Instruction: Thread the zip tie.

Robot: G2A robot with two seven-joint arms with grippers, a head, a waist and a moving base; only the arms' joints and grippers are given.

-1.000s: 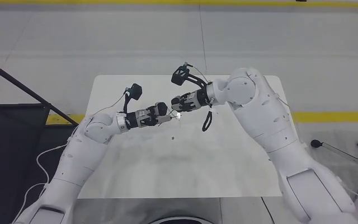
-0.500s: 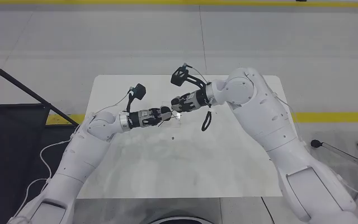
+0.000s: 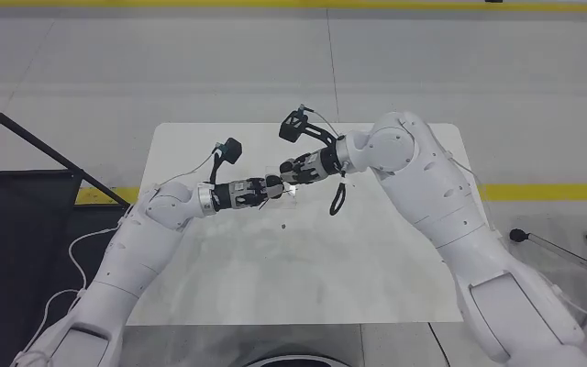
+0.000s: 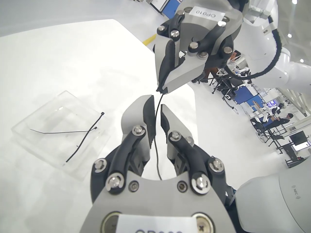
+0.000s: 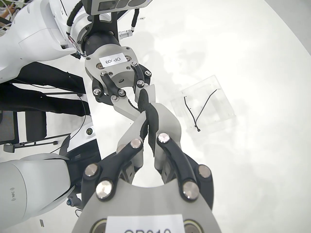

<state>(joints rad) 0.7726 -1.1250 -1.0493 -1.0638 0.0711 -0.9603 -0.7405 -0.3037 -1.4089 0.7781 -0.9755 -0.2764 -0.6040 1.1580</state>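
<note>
Finds the zip tie (image 4: 156,163) aloft between both grippers, above the white table (image 3: 229,275).

Notes from the left wrist view a thin black strap pinched at its upper end by the right gripper (image 4: 162,87), fingertips pressed together. Traces it down through the left gripper (image 4: 157,104), pads narrowly apart; cannot tell contact with the strap. Sees in the right wrist view the fingertips overlapping, strap hidden. Logs a clear tray (image 4: 36,122) near, holding two crossed spare ties (image 4: 85,132).
</note>
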